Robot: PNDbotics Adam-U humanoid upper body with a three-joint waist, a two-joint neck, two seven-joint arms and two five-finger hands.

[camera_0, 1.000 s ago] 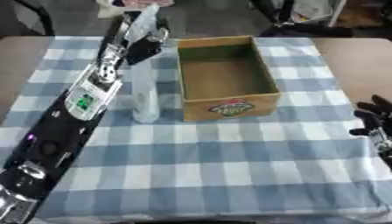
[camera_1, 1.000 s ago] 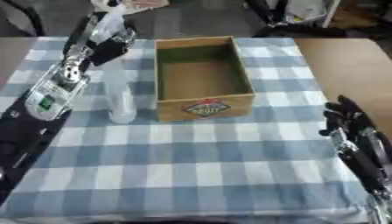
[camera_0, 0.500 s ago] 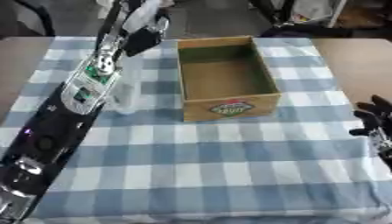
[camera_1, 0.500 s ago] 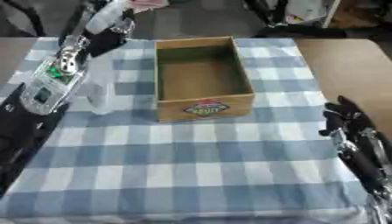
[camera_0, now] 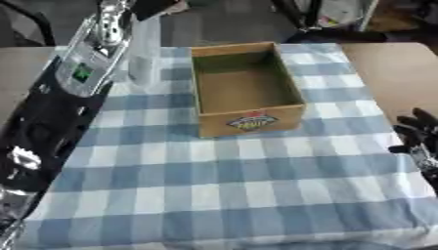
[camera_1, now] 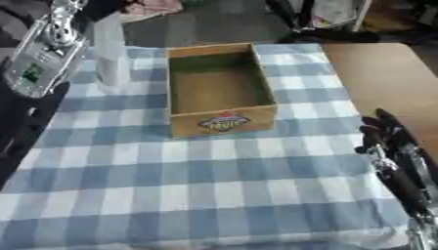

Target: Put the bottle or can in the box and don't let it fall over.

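1. Blue-and-white checked cloth (camera_0: 231,185) covers most of the counter (camera_1: 385,73), whose bare brown top shows along the right edge; beyond the far edge lies a dark floor with blurred clutter.
2. An open cardboard box (camera_0: 246,88) sits on the cloth toward the far edge, near the middle, upright, with a diamond-shaped printed label on its near wall (the print is too blurred to read). Nothing shows inside it.
3. A clear bottle (camera_0: 143,51) hangs upright just beside the box's left wall, over the far-left part of the cloth. Its base hangs clear of the cloth.
4. The left arm (camera_0: 60,102) runs from the near-left corner up along the left edge, black with silver parts and a small green display, ending at the bottle's top.
5. The left hand (camera_0: 154,6) shows only as a dark shape at the picture's top edge, over the bottle's neck (cut off by the frame), but its fingers are closed round the bottle.
6. The right hand (camera_1: 381,134) rests near the right edge of the counter, well apart from the box, fingers relaxed and pointing up, holding nothing.
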